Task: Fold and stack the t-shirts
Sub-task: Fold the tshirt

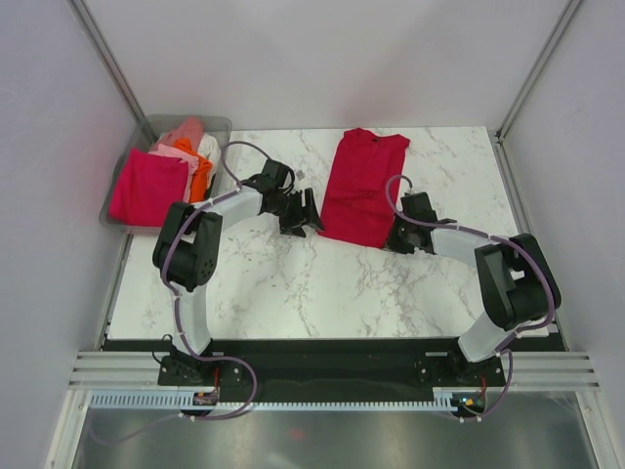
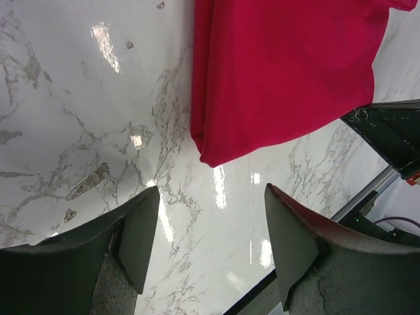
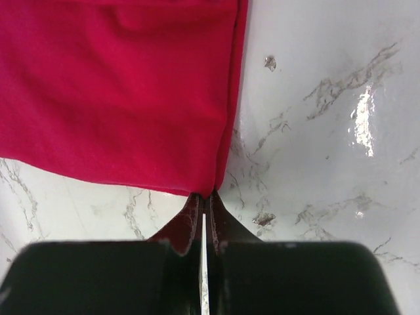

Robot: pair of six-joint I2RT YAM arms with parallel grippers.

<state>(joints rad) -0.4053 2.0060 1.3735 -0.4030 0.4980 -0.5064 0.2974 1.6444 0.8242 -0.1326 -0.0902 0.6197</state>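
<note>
A crimson red t-shirt (image 1: 359, 186) lies folded lengthwise on the marble table (image 1: 293, 283), collar end at the far side. My right gripper (image 1: 398, 237) is shut on its near right corner; the right wrist view shows the jaws pinched on the red hem corner (image 3: 216, 187). My left gripper (image 1: 305, 223) is open and empty just left of the shirt's near left corner (image 2: 213, 154), low over the table. Magenta-pink (image 1: 148, 186), orange (image 1: 198, 166), pale pink (image 1: 183, 135) and white (image 1: 209, 149) t-shirts sit in and over the bin.
A clear grey plastic bin (image 1: 220, 124) stands at the far left on the table's corner. The enclosure walls rise on both sides. The table's near edge meets a black rail (image 1: 332, 352) by the arm bases.
</note>
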